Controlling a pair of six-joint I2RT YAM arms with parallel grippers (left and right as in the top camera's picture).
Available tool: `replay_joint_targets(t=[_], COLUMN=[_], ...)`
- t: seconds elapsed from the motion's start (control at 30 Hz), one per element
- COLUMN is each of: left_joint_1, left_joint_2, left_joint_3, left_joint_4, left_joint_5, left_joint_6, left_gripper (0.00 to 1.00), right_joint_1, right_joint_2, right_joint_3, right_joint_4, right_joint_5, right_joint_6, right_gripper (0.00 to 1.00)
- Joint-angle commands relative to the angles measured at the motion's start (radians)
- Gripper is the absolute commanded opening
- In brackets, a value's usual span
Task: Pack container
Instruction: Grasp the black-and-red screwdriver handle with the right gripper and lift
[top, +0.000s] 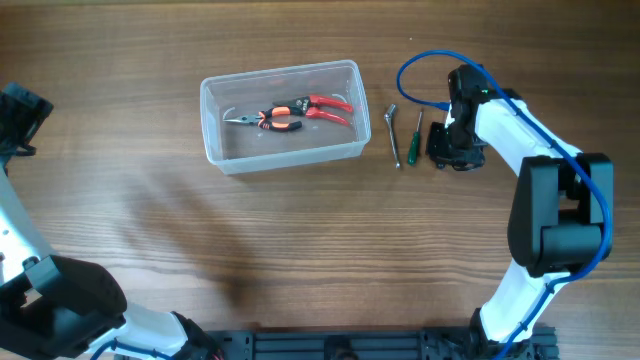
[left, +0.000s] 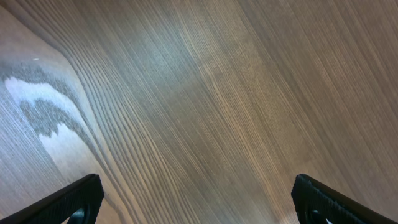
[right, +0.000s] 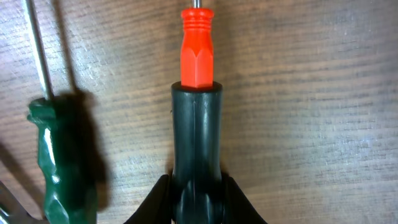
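pinching a screwdriver (right: 196, 143) by its black handle with the right fingers (right: 237, 211), one pad pressed to each side, the orange-red collar and a stub of steel shaft poking out past the tips. resting on the wood or lifted just off it: cannot tell. holding the left fingers (left: 69, 202) spread wide above bare wood grain, nothing between them.

then by size:

wooden table (top: 150, 220) under everything, grain running across the overhead view.

right gripper (top: 452, 142) down low at the right side of the table, wrist angled toward the tools, blue cable looping above it. left gripper (left: 198, 196) off at the far left edge, well apart from every tool.

container (top: 285, 160) a little left of centre in the upper half of the overhead view: clear, shallow, upright, open on top, long side running left to right.

inside it, red-handled pliers (top: 330, 105) toward the right end, and needle-nose pliers (top: 275, 122) with orange-and-black grips lying against them, nose pointing left.

outside, just right of the container, a slim steel tool (top: 394, 135) with a bent head, lying roughly top to bottom.

beside that, a green screwdriver (top: 413, 140), between the steel tool and the right gripper, close to the held screwdriver but not touching it, shafts pointing the same way.
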Motion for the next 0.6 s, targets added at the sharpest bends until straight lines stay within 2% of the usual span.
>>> replay_joint_targets(t=[0.0,0.13,0.3,0.43,0.57], left_joint_1=[0.004,0.004,0.004,0.004,0.004], left_joint_2=[0.003,0.003,0.003,0.003,0.003], left_joint_3=[-0.004,-0.004,-0.004,-0.004,-0.004], left_joint_4=[0.0,0.0,0.0,0.0,0.0], left_joint_5=[0.008,0.008,0.008,0.008,0.008], left_joint_6=[-0.009,-0.009,-0.009,-0.009,-0.009], left_gripper=[1.0,1.0,1.0,1.0,1.0], right_joint_1=[0.002,0.015,0.107,0.247,0.413], right_joint_2=[-0.014,-0.098,-0.23,-0.305,-0.3], right_joint_3=[0.098,0.265,0.47,0.526,0.521], right_joint_4=[-0.054,-0.15,-0.174,-0.077,-0.037], right_joint_5=[-0.004,-0.008,-0.085,-0.215,-0.336], right_joint_6=[-0.008,-0.02,-0.168,-0.436,-0.723], right_gripper=[0.04,0.04,0.04,0.04,0.04])
